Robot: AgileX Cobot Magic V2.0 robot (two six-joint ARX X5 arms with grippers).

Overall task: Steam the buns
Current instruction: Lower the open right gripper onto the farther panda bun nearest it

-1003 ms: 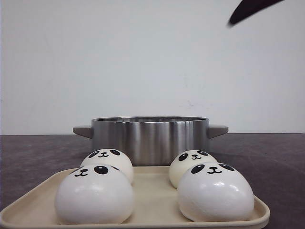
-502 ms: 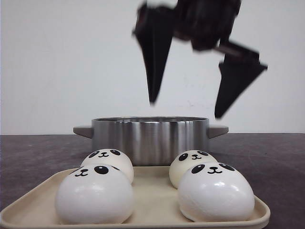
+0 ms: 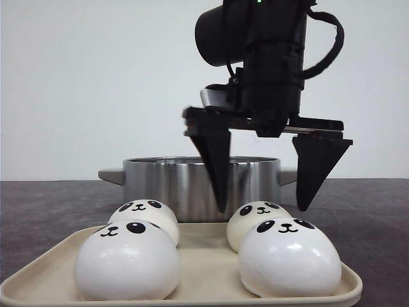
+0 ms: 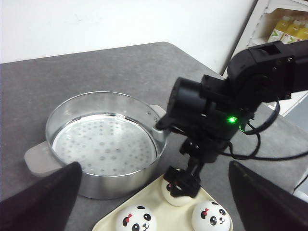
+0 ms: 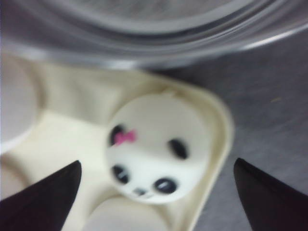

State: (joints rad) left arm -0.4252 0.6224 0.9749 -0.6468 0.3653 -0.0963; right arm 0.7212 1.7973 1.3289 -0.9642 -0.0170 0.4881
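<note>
A grey table [image 3: 45, 204] is shown carrying a steel pot [image 3: 201, 185], which stands just behind the right gripper [image 3: 262, 208] in the front view. Its perforated steamer floor [image 4: 103, 144] is seen bare in the left wrist view. A cream tray [image 3: 204, 256] lies directly below that gripper and touches or nearly touches the pot's near wall.

The right gripper is held upright, fingers pointing down, with its jaws spread wide. One fingertip [image 3: 222, 204] hangs beside the left flank of the rear right bun [image 3: 255, 214], the other [image 3: 303, 203] beyond its right flank; no contact with the bun is visible. In the right wrist view this bun [image 5: 156, 149], marked with a pink bow, is centred between the two dark fingers, though the picture is blurred and the clearance cannot be judged.

Four buns are seen on the tray in two rows. The front right bun [image 3: 289, 256] lies below and nearer the camera than the gripper. The front left bun [image 3: 126, 259] and the rear left bun [image 3: 146, 214] lie well to the gripper's left.

The left gripper [image 4: 154, 202] is seen only as two dark fingers at the lower corners of its wrist view, set far apart, with nothing between them; it is raised above the pot and tray.
</note>
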